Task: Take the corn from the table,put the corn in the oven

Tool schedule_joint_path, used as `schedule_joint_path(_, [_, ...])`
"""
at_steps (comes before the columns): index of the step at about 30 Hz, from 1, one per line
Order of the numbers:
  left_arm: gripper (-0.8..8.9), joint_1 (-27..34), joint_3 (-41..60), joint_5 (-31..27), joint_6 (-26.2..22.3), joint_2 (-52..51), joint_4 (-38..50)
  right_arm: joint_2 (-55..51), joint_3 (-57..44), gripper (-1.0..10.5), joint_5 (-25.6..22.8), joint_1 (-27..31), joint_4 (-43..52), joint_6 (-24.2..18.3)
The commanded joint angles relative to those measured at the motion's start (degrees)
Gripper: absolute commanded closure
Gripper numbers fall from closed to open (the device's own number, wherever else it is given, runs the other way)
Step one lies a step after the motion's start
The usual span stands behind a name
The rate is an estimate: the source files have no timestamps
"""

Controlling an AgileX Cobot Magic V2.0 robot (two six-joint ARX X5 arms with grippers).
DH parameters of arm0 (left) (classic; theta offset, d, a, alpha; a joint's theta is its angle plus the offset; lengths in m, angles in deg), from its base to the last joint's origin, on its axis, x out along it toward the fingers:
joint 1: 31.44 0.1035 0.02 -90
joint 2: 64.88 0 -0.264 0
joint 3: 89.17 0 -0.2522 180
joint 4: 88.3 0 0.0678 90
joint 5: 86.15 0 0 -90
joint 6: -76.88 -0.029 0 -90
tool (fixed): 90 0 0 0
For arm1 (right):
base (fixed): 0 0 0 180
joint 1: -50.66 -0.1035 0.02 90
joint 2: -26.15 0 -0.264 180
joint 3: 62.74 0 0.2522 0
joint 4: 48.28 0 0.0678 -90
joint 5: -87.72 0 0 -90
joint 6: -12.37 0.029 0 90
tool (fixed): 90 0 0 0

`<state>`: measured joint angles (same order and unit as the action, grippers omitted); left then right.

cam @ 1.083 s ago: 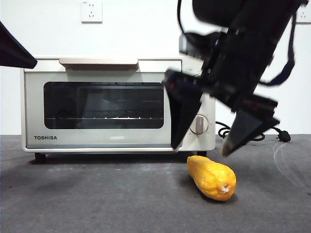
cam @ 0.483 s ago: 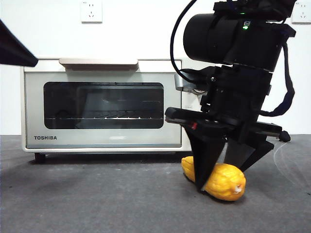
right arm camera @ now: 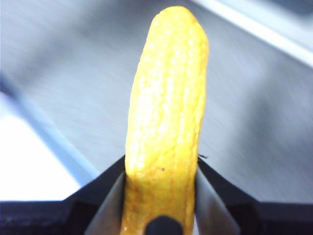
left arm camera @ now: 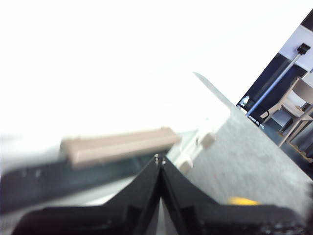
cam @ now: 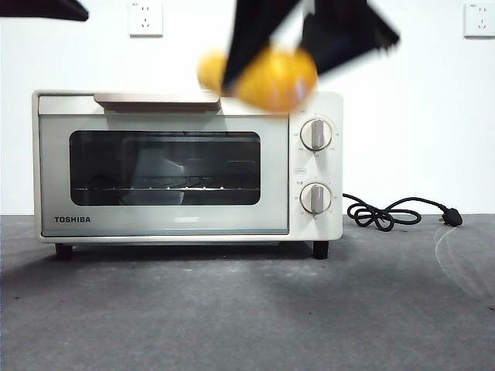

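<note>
The corn [cam: 271, 77], a yellow-orange bumpy cob, hangs blurred in the air in front of the top edge of the oven [cam: 186, 166]. My right gripper [cam: 290, 42] is shut on the corn [right arm camera: 166, 132], one black jaw on each side of it. The cream-white oven stands on the dark grey table [cam: 232, 309] with its glass door closed. My left gripper [left arm camera: 160, 164] is shut with nothing in it, close by the oven's beige handle [left arm camera: 120, 146]; in the front view it shows only as a black tip [cam: 42, 8] at the top left corner.
A black cord with a plug [cam: 398, 212] lies on the table to the right of the oven. Two knobs [cam: 315, 166] sit on the oven's right panel. A white wall with sockets [cam: 145, 17] stands behind.
My right gripper closed on the corn on the table and has lifted it up and to the left, to the height of the oven's top. The left arm's tip has risen clearly and moved to the right.
</note>
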<state>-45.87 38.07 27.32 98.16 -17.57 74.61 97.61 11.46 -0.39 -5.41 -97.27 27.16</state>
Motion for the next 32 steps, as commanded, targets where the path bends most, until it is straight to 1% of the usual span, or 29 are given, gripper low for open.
schedule_joint_path(1, [8.19,-0.24,-2.93,-0.02,-1.64,3.67,0.42,-2.93,1.9,9.6,-0.39,-1.9,-0.83,1.11])
schedule_joint_path(9, [8.19,-1.22,-8.7,0.04,-5.9,13.11,-0.15,-9.22,7.69,9.6,-6.56,-5.2,-5.49,1.44])
schedule_joint_path(15, [8.19,-2.82,-9.77,-0.24,-9.22,19.02,-0.07,-11.96,9.86,9.6,-8.37,-5.42,-7.23,1.42])
schedule_joint_path(20, [8.19,-4.04,-10.29,-1.81,-11.74,22.67,0.02,-12.61,10.12,9.6,-8.35,-5.42,-7.93,1.44])
schedule_joint_path(26, [8.19,-5.22,-10.95,-6.23,-14.47,25.49,-0.02,-12.59,10.12,9.6,-8.37,-5.42,-8.48,1.42])
schedule_joint_path(32, [8.19,-6.1,-11.74,-10.1,-16.79,25.94,0.02,-12.59,10.12,9.6,-8.37,-5.42,-8.52,1.42])
